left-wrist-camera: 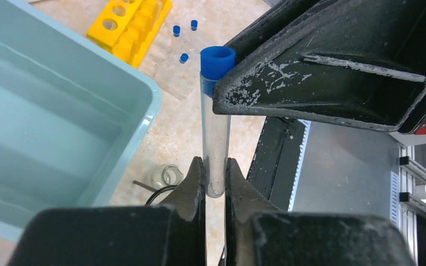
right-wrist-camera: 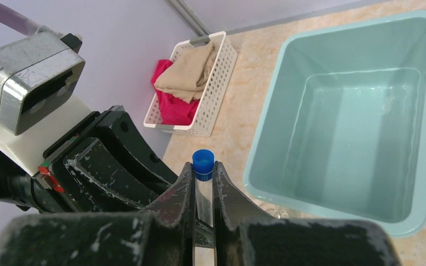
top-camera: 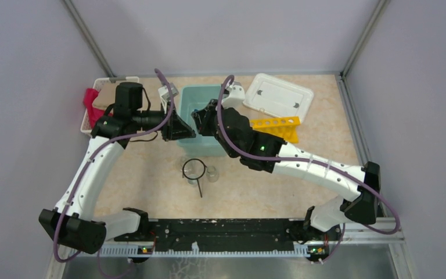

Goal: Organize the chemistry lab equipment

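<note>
Toward the table's far edge, the left tool [left-wrist-camera: 215, 163] and right tool [right-wrist-camera: 202, 169] are both pinching one test tube [left-wrist-camera: 215, 122] in an apparent handover; release wants easing, not snapping.

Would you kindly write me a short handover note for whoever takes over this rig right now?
Left end effector: shut on the test tube, at its base.
Right end effector: shut at its blue-capped end, mid-air near the teal bin.
Yellow rack, spare tubes, wire ring and beakers lie on the table.
Nothing is in the bin yet; everything is left to place.
</note>
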